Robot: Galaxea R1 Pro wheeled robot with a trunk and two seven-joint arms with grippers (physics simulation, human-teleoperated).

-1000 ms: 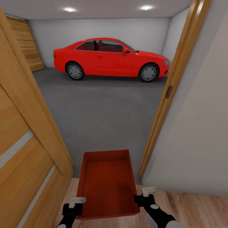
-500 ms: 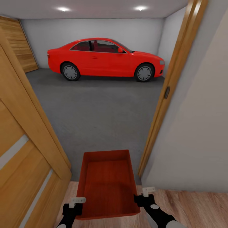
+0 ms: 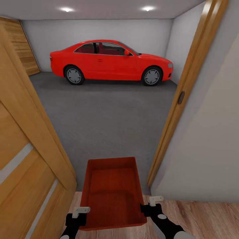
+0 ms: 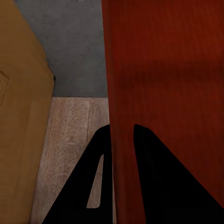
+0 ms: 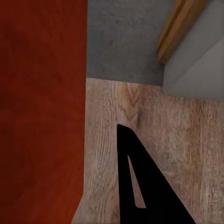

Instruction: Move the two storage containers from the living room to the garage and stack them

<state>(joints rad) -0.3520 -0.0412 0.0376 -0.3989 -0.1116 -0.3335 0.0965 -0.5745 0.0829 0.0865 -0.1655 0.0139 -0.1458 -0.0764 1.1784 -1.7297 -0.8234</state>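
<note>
Now the doorframe (image 3: 186, 96) sits farther right — container (image 3: 113, 194) unchanged.

A doorway (image 3: 109, 132) opened ahead, centre frame. The open wooden door (image 3: 26, 156) crowded the left side, and the door frame (image 3: 179, 99) with the pale wall (image 3: 209, 142) closed the right. Between them the orange-red container (image 3: 113, 192) filled much of the gap at bottom centre. Beyond, the grey concrete floor (image 3: 106, 116) lay open up to the red car (image 3: 109, 62) across the upper frame.
</note>
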